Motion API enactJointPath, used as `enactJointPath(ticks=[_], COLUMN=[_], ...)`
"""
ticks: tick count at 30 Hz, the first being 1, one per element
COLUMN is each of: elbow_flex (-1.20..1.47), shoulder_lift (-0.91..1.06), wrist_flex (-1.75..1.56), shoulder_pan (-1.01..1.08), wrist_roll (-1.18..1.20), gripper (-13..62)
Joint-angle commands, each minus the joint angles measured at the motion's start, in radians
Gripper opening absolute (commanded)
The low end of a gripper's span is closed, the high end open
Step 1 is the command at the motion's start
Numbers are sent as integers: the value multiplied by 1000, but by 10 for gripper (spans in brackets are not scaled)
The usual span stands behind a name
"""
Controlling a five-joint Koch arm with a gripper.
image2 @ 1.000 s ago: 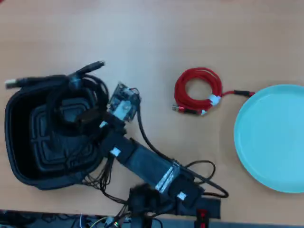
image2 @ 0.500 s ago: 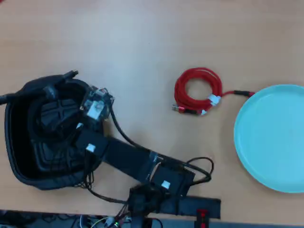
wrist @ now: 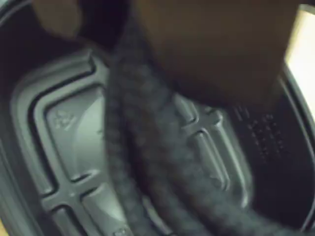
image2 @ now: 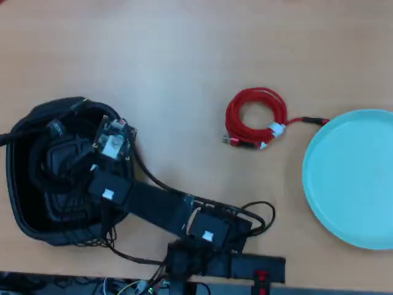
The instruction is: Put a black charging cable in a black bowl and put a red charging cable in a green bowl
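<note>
Black charging cable [image2: 46, 132]: thin, braided-looking coil, hanging over and into the black bowl [image2: 21, 212] at the table's left edge near the front corner. One loose end pokes out across the bowl's left rim. In the wrist view the strands [wrist: 142, 162] run blurred down the frame, above the bowl's ribbed square floor [wrist: 74, 132]. Judged light and floppy, with a textured, not slick jacket; the coil sags and loose ends trail, so they may catch on the rim.

Gripper [image2: 73, 153]: down inside the bowl's mouth in the overhead view, jaws hidden under the wrist and camera board. Cannot tell whether it clasps the cable or has let go.

Red charging cable [image2: 255, 117]: neat coil lying flat on bare table, right of centre, bound by a white tie at its lower right. One plug end reaches toward the green bowl [image2: 350, 178], nearly touching its rim; the other lies at the coil's lower left. Likely just as light and limp. Best hold, in my judgement: across the bundled strands near the tie, where the loops stay together.

Green bowl: at the table's right edge, empty.
</note>
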Motion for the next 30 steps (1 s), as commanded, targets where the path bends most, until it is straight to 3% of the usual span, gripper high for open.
enactJointPath(ticks=[1, 7, 24, 30], elbow_flex=[-40, -41, -32, -32], shoulder_lift=[15, 2, 2, 2], wrist_flex=[-135, -144, -143, -143], shoulder_pan=[-20, -28, -107, -107], wrist_roll=[-28, -28, -25, -25], gripper=[-54, -46, 208, 226])
